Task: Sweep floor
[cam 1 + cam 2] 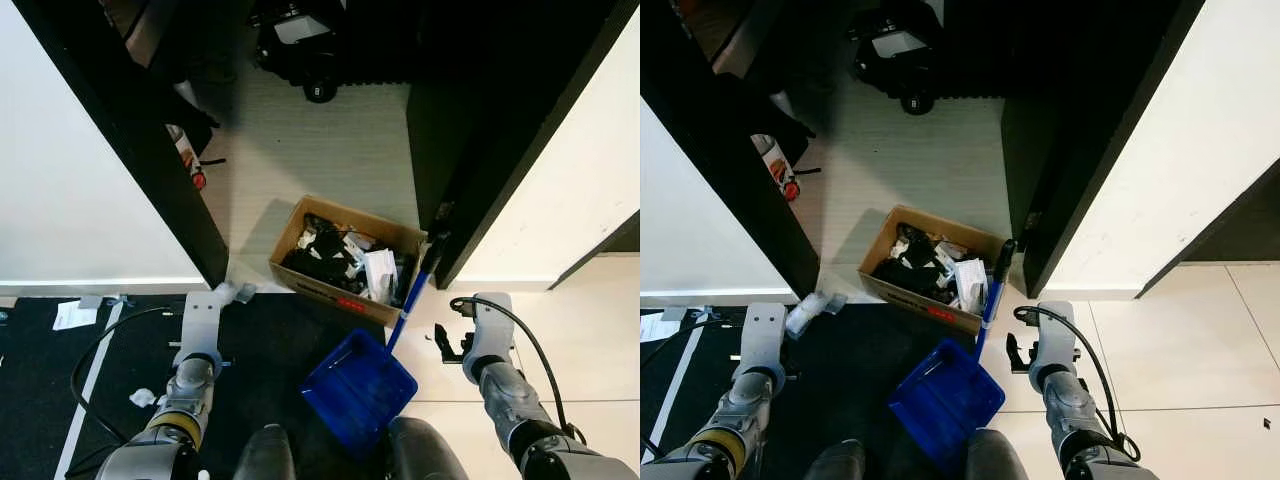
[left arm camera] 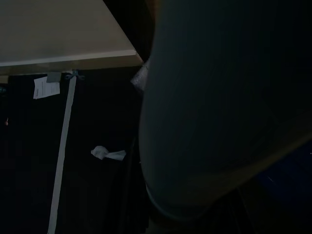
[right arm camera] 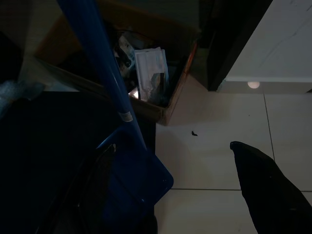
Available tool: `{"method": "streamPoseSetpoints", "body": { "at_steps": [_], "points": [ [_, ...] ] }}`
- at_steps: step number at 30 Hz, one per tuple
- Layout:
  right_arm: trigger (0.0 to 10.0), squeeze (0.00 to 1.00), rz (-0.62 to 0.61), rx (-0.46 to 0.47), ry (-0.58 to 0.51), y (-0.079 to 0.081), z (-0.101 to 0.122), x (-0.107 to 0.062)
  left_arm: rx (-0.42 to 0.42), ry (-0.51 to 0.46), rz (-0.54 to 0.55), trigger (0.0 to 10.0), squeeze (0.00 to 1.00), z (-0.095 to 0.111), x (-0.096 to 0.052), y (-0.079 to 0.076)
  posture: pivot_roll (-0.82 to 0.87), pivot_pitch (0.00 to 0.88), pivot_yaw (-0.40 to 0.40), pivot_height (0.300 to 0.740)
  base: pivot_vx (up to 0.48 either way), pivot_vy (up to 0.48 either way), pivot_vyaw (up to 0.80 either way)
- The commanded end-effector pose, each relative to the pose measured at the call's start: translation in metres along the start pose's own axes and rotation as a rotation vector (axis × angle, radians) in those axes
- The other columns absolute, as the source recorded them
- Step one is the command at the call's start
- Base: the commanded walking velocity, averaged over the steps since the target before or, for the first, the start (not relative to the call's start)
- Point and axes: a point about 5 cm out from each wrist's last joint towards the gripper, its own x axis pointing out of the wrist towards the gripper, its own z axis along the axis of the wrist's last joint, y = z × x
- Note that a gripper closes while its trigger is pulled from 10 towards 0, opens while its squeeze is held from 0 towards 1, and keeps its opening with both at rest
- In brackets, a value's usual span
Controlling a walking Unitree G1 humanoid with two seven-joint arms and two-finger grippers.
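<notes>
A blue dustpan (image 1: 358, 387) rests on the floor just in front of my feet, half on a black mat (image 1: 270, 340). Its long blue handle (image 1: 410, 295) leans up toward the dark door frame; it also crosses the right wrist view as the handle (image 3: 105, 78). Behind it stands an open cardboard box (image 1: 300, 225) holding several pieces of rubbish. My left arm (image 1: 196, 350) hangs idle over the mat. My right arm (image 1: 492, 350) hangs over the pale tiles, right of the dustpan and apart from it. A crumpled white paper (image 1: 143, 397) lies on the mat.
White walls with dark frames (image 1: 180, 200) flank a doorway onto pale flooring (image 1: 310, 160). Black equipment (image 1: 300, 50) sits at the far end. A paper scrap (image 1: 75, 315) and a plastic wad (image 1: 232, 292) lie by the left wall. A dark speck (image 3: 194, 132) is on the tile.
</notes>
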Motion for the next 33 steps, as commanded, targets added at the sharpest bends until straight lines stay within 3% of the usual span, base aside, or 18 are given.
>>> {"method": "streamPoseSetpoints", "body": {
  "at_steps": [1, 24, 33],
  "points": [
    [10.0, 0.00, -0.007, -0.002, 0.022, -0.002, -0.005, -0.002, -0.046, 0.016, -0.023, 10.0, 0.00, -0.006, -0.002, -0.008, -0.02, 0.044, 0.002, 0.740, 0.000, 0.000, 0.00],
    [10.0, 0.00, -0.005, 0.001, 0.022, -0.001, -0.004, -0.001, -0.046, 0.008, -0.024, 10.0, 0.00, -0.003, -0.001, -0.007, -0.01, 0.047, 0.001, 0.740, 0.000, 0.000, 0.00],
    [10.0, 0.00, 0.016, 0.044, 0.005, 0.001, 0.001, 0.001, -0.059, -0.058, -0.006, 10.0, 0.00, 0.008, 0.001, -0.004, -0.01, 0.081, -0.007, 0.740, 0.000, 0.000, 0.00]
  ]
}}
